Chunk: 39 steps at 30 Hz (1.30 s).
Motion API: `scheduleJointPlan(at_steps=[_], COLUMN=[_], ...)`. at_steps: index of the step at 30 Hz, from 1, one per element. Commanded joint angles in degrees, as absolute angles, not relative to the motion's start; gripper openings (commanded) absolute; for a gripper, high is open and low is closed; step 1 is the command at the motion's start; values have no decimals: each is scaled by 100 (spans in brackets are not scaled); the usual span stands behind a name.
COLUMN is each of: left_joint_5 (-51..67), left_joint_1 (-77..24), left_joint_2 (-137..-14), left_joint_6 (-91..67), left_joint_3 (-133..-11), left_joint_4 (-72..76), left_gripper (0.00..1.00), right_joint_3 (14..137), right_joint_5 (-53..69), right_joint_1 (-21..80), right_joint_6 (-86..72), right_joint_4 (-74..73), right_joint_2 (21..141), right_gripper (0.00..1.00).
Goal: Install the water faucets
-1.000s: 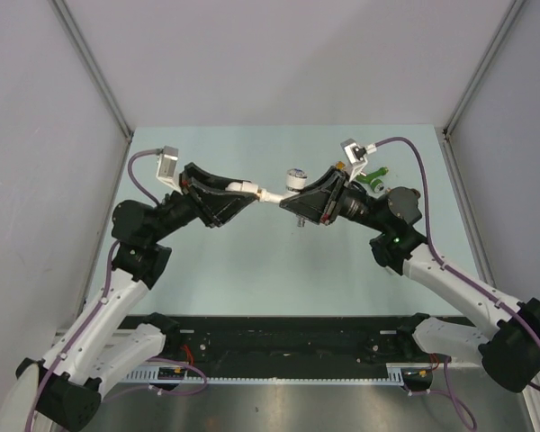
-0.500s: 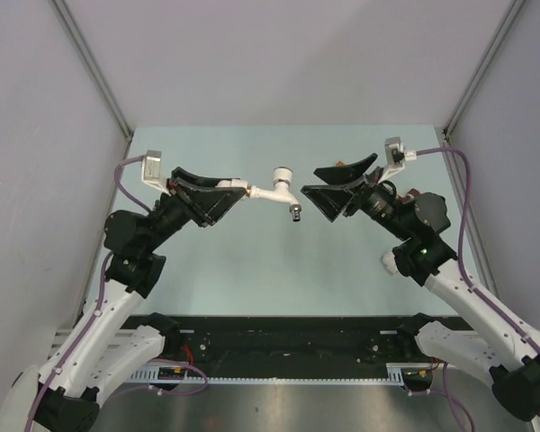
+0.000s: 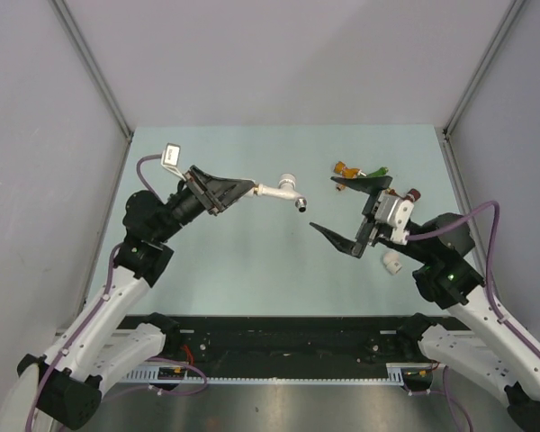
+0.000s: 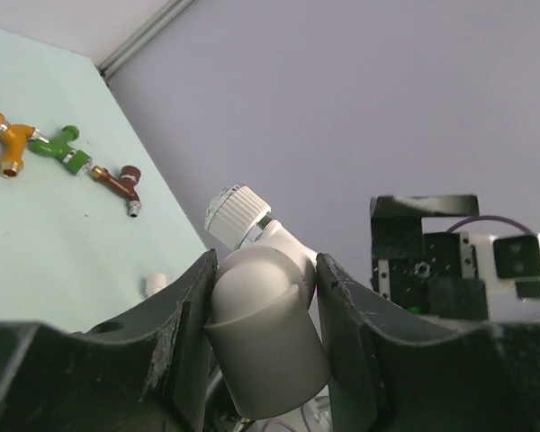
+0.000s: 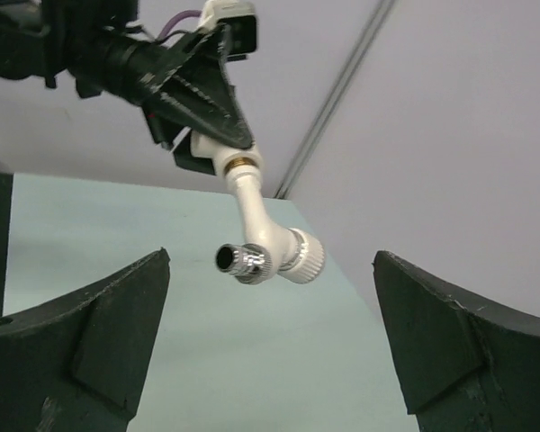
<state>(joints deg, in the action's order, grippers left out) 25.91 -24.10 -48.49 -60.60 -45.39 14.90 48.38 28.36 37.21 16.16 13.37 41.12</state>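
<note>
My left gripper (image 3: 250, 190) is shut on the stem end of the white faucet (image 3: 283, 189), holding it in the air over the middle of the table. Its ribbed knob (image 4: 237, 211) and silvery spout (image 5: 243, 259) point away from the fingers (image 4: 184, 310). My right gripper (image 3: 328, 205) is open, apart from the faucet and to its right; the faucet hangs in front of its wide jaws in the right wrist view. The orange faucet (image 3: 345, 168), green faucet (image 3: 373, 173) and dark red faucet (image 3: 412, 193) lie on the table at the back right.
A short white pipe connector (image 3: 391, 262) lies on the pale green table (image 3: 234, 270) near the right arm. Grey walls enclose the table on three sides. A black rail (image 3: 288, 337) runs along the near edge.
My right gripper let go of the white faucet, opened wide and drew back to the right. The left gripper kept the faucet and shifted slightly.
</note>
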Motion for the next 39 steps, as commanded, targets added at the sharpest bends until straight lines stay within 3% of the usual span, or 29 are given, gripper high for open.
scheduleJointPlan(at_steps=[1,14,20,26,27,29,30,33,39], left_joint_5=[2716,3067,3103,3103,3085,3085,3102,3190,3498], left_joint_1=[-2426,-2522,-2584,-2610,-2619,-2619,-2619,-2619,-2637], left_joint_2=[-4895,-5089,-5124,-5115,-5098,-5071,-5054,-5010,-4799], left_joint_6=[-6609,-6671,-6566,-6249,-6206,-6065,-6012,-5784,-5195], left_joint_3=[-5010,-5194,-5282,-5239,-5169,-5089,-5028,-4949,-4694], left_joint_4=[1775,1758,1749,1968,2038,2293,2372,2689,3488], left_gripper=[0,0,0,0,0,0,0,0,0], right_joint_3=[4983,4983,4983,4983,4983,4983,4983,4983,4983], right_joint_5=[3260,2751,2883,3216,3269,3348,3357,3410,3226], right_joint_1=[4147,4755,4755,4746,4746,4746,4746,4685,4247], right_joint_6=[2979,3823,3578,2526,2322,1718,1505,480,-1938], right_joint_4=[1019,2029,2329,2566,2610,2786,2838,3154,3981], right_joint_2=[4385,5484,5765,5827,5836,5853,5871,5862,5968], right_gripper=[100,99,87,60,49,37,23,2,0])
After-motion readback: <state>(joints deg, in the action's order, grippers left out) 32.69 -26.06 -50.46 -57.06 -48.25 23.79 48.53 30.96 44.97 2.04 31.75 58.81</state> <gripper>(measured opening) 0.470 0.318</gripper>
